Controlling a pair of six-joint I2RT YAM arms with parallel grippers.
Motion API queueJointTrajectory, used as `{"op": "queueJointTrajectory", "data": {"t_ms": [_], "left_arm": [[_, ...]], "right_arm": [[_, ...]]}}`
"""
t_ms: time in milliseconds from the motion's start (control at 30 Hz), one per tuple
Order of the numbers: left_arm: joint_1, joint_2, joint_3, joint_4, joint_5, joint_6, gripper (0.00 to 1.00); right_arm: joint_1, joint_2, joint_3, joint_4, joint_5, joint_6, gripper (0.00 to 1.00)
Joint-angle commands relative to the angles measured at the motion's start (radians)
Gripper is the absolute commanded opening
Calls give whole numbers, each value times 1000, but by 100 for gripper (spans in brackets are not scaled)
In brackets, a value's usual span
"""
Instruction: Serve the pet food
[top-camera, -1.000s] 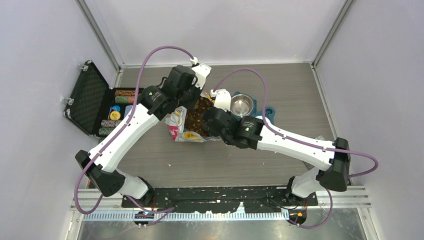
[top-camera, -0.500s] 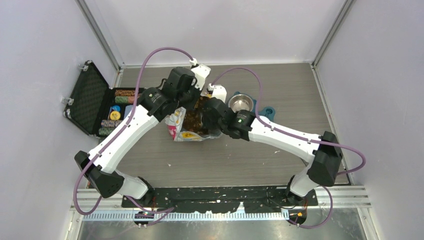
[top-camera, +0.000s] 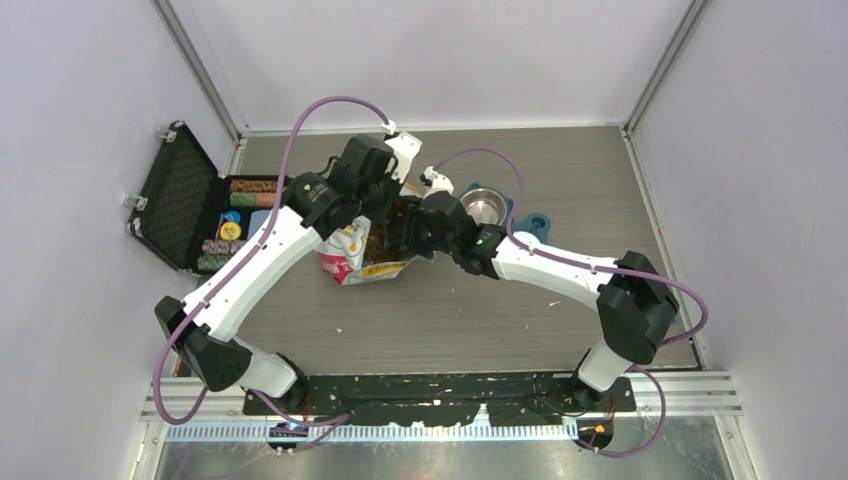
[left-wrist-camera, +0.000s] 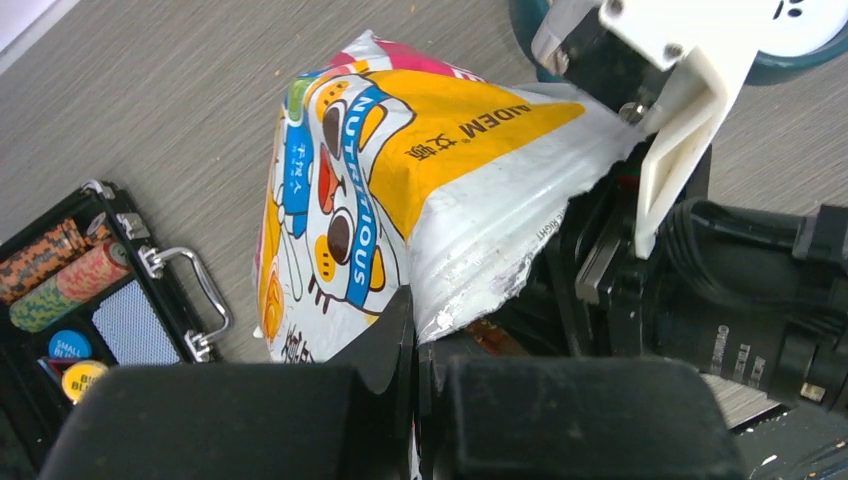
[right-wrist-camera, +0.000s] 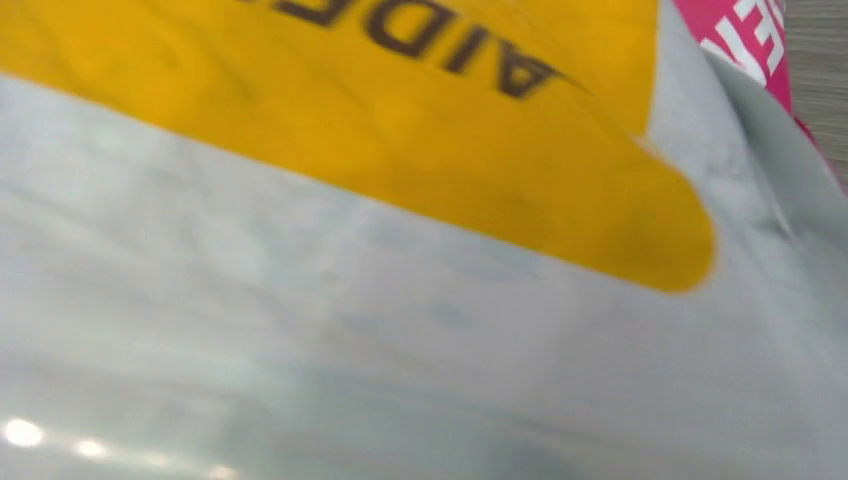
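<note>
The pet food (top-camera: 384, 242) is a mass of small brown pellets inside an open bag (left-wrist-camera: 400, 180). From above, the pellets show through the bag's mouth, in the gap between the two arms. The left wrist view shows only a small brown patch of them behind the torn white edge of the bag.

The bag stands on the table (top-camera: 450, 320) near the middle, tilted, with its mouth facing the far right. Its front is yellow, white and pink, with a cartoon face and blue lettering.

The left claw (left-wrist-camera: 415, 350) is closed, with its two fingers pinching the torn upper edge of the bag. That edge runs up from between the fingertips.

The right claw (top-camera: 408, 226) reaches into the mouth of the bag from the right side. Its fingers are hidden by the bag and by the wrist above them, so you cannot tell whether they are wide, narrow or holding anything. The right wrist view is filled by the bag's grey and yellow surface at close range, and it is blurred.

A metal bowl (top-camera: 483, 210) sits just to the right of the bag, beyond the right wrist. It rests in a teal holder (top-camera: 535, 222).

A black case (top-camera: 180, 195) lies open at the far left edge of the table, close to the bag. It holds rows of coloured chips (top-camera: 248, 186).
</note>
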Motion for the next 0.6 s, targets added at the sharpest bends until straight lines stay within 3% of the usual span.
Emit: {"op": "queueJointTrajectory", "data": {"t_ms": [0, 400, 567], "left_arm": [[-25, -40, 61, 154, 75, -17, 0], [-25, -77, 51, 182, -78, 9, 0], [-25, -83, 68, 191, -113, 2, 0]], "right_arm": [[17, -3, -79, 288, -312, 195, 5], [-20, -257, -273, 410, -186, 268, 5], [-25, -358, -283, 339, -82, 227, 5]]}}
